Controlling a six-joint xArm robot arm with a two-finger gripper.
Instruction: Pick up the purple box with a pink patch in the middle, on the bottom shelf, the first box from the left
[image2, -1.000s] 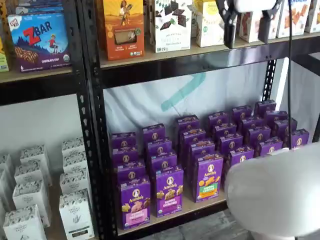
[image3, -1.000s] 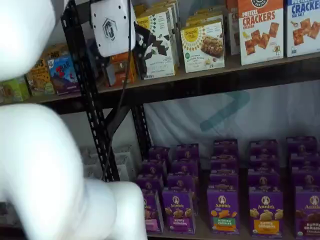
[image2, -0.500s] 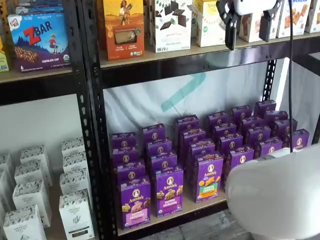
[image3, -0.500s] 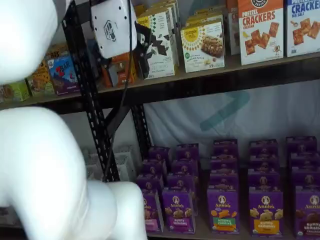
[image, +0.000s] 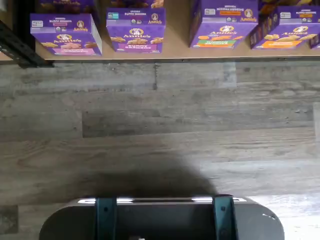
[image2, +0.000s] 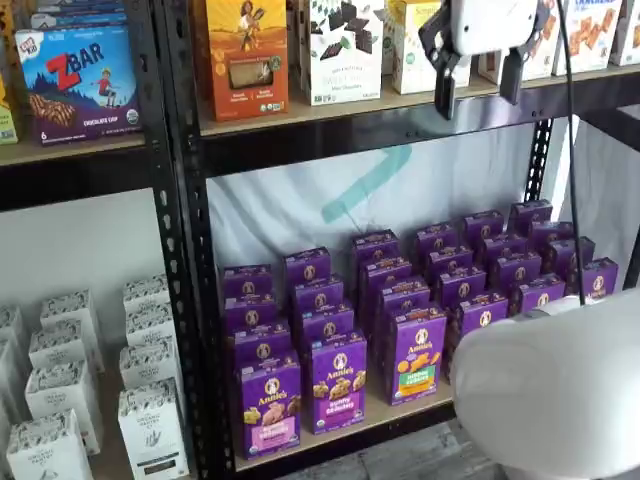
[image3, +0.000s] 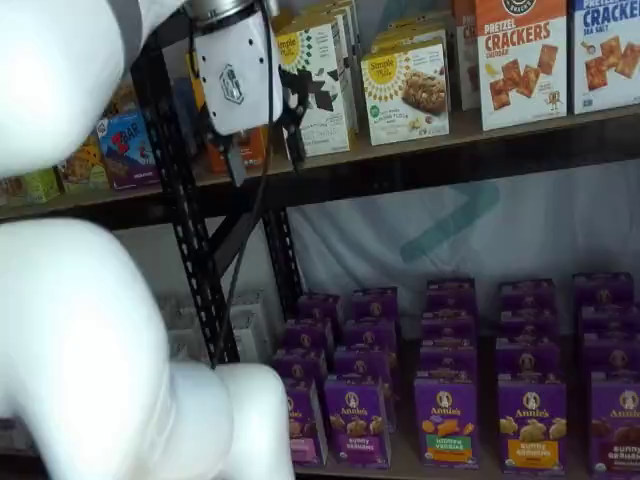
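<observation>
Tool (image2: 475, 88) fingers apart, empty, up by upper shelf | purple box (image2: 269, 405) well below-left on bottom shelf (image2: 400, 408)

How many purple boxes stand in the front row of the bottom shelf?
5 in a shelf view: the purple box with the pink patch, then four others rightward. More may be out of frame.

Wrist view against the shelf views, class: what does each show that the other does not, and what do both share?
Only the wrist view shows much of the grey wood-plank floor in front of the rack. Only the shelf views show the white body of the black-fingered pincer, open, level with the upper shelf, and the blue Zbar box. Both show the upright purple cardboard box with the pink patch at the front of the light tan wooden bottom shelf.
</observation>
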